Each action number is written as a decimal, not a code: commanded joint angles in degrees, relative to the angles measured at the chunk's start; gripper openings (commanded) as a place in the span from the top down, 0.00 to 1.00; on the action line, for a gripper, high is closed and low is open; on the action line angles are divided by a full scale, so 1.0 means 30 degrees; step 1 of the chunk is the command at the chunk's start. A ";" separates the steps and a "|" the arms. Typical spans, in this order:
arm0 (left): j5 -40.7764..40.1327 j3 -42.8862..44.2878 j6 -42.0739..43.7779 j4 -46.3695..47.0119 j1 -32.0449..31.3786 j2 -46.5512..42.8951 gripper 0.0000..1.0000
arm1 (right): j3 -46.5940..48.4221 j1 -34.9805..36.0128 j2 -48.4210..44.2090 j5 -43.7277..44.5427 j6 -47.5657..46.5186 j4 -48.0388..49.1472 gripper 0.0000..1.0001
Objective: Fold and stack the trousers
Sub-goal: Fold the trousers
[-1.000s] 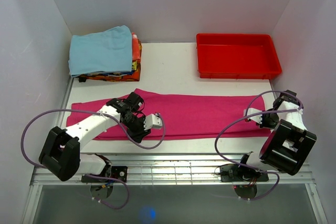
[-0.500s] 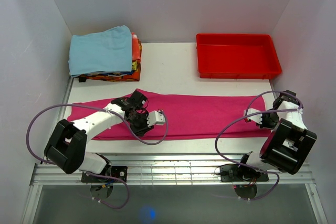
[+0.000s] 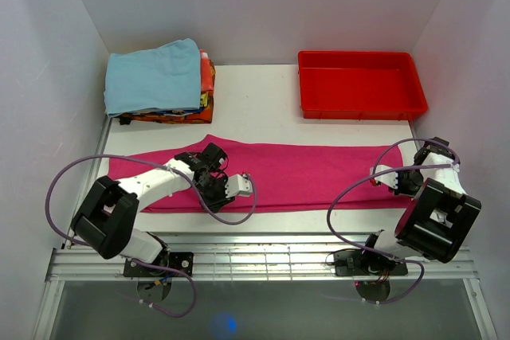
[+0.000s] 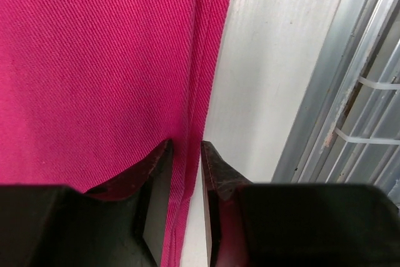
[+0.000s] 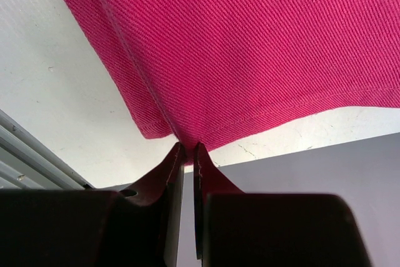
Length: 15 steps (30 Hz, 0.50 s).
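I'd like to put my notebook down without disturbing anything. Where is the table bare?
Bare table lies between the clothes stack and the red tray, and in a thin strip between tray and trousers. The near edge is crowded: trousers, left arm and right arm.

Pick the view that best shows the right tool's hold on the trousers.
Right wrist: the right tool is shut on a corner of the trousers, tips pinching the hem. Top external shows it only small at the cloth's right end, tips hidden. Left wrist shows none of it.
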 commanded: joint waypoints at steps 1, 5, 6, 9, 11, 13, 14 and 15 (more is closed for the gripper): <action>-0.0362 -0.0130 -0.0050 0.0753 -0.0097 0.0396 0.69 | 0.0670 -0.0099 0.0056 0.0619 0.0078 -0.0320 0.92; -0.0686 -0.0042 -0.0079 0.1046 -0.0126 0.0339 0.84 | 0.0729 -0.0099 0.0085 0.0707 0.0078 -0.0291 0.92; -0.0715 -0.0042 -0.0050 0.1046 -0.0126 0.0077 0.88 | 0.0729 -0.0099 0.0085 0.0707 0.0049 -0.0291 0.92; -0.0891 -0.0041 -0.0079 0.0900 -0.0126 -0.0422 0.97 | 0.0846 -0.0099 0.0056 0.0678 0.0020 -0.0349 0.92; -0.1125 -0.0071 -0.0108 0.0725 -0.0126 -0.0949 1.00 | 0.0934 -0.0099 0.0027 0.0678 -0.0038 -0.0379 0.92; -0.1329 -0.0071 -0.0254 0.0578 -0.0097 -0.1504 1.00 | 0.1138 -0.0099 -0.0003 0.0707 -0.0038 -0.0495 0.92; -0.1418 -0.0071 -0.0342 0.0520 -0.0096 -0.1652 1.00 | 0.1313 -0.0099 -0.0032 0.0649 -0.0039 -0.0583 0.92; -0.1390 -0.0042 -0.0517 0.0461 -0.0067 -0.1828 1.00 | 0.1489 -0.0099 -0.0032 0.0648 -0.0039 -0.0845 0.92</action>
